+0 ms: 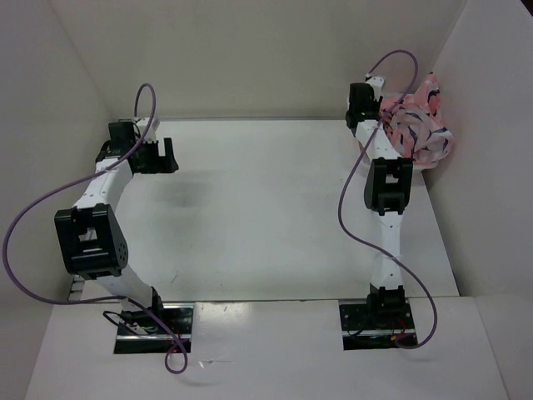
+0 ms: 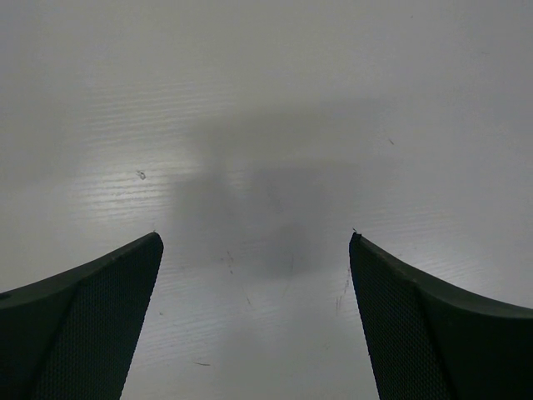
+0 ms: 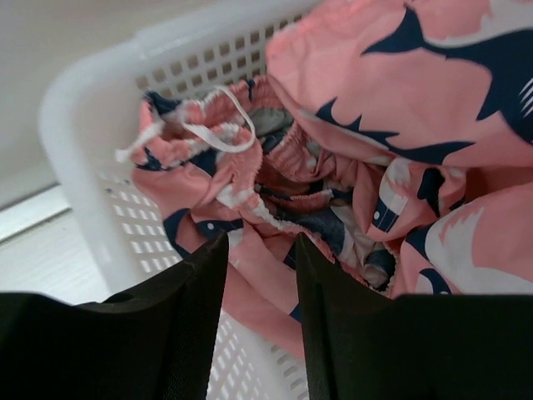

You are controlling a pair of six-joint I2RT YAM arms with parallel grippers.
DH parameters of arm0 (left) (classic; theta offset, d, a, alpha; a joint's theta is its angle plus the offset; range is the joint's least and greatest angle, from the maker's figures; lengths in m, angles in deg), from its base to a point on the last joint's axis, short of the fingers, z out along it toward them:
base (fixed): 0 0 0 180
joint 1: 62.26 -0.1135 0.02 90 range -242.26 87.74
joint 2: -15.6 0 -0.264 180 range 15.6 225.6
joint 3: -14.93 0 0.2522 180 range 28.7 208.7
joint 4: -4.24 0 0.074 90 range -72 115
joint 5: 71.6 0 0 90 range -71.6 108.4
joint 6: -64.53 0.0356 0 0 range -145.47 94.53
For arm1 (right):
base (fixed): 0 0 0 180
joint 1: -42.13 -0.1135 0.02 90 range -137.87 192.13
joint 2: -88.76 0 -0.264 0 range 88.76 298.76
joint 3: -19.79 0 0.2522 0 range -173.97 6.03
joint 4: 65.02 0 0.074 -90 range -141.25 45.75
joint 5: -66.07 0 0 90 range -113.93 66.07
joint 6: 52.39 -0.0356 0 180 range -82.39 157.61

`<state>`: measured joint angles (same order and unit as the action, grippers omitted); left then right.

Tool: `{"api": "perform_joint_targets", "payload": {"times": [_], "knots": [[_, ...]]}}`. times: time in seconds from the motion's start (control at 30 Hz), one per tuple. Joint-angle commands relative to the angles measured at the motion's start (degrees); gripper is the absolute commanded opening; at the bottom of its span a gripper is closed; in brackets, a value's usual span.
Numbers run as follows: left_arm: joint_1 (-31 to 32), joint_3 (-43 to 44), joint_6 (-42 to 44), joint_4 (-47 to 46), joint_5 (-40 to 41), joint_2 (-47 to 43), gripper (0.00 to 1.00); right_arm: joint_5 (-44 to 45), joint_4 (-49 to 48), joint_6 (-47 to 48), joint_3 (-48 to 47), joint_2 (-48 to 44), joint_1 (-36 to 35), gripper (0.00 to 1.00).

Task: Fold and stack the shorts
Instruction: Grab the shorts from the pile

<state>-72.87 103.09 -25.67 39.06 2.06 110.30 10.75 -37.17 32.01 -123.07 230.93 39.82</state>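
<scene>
Seen from above, my left arm (image 1: 92, 237) reaches up the left side of the pale worktop (image 1: 266, 208), its left jaws spread wide over bare surface, well apart from anything. My right arm (image 1: 387, 187) stretches to the far right corner, where the shorts (image 1: 420, 125), salmon pink with navy and white fish shapes, sit bunched in a heap against the side wall. The wrist is right beside that heap; the right jaws themselves are hidden from this angle. At the left wrist, 2 dark fingers (image 2: 92, 317) stand fully parted at the bottom corners with nothing between them, only the scuffed grey worktop and a soft shadow. At the right wrist, the shorts fill a white plastic mesh basket (image 3: 83, 108), the gathered waistband and a white drawstring (image 3: 208, 133) lying toward the basket's left wall, a larger pink fold rising at the upper right. The right jaws stand only narrowly parted, their tips still above the crumpled pink fabric near the basket's near rim. Cloth shows in the slot between them, but it is merely lying behind.
</scene>
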Motion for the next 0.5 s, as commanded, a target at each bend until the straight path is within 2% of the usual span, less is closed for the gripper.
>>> {"api": "perform_joint_targets", "payload": {"times": [0.0,0.13,0.27,0.47], "knots": [[0.93,1.9,0.21,0.21,0.69,1.54,0.99,-1.36,0.5,-1.6,-2.91,1.44,0.46,0.45],[2.17,1.9,0.21,0.74,0.17,2.07,0.99,-1.37,1.21,-2.13,-3.62,3.55,2.21,0.46],[2.17,3.13,0.21,1.44,0.17,4.09,0.99,-4.61,1.82,-2.13,-4.14,4.7,2.75,0.6],[2.17,6.03,0.21,3.11,0.78,5.41,0.99,-2.68,2.35,-2.92,-7.04,7.6,3.27,0.61]]}}
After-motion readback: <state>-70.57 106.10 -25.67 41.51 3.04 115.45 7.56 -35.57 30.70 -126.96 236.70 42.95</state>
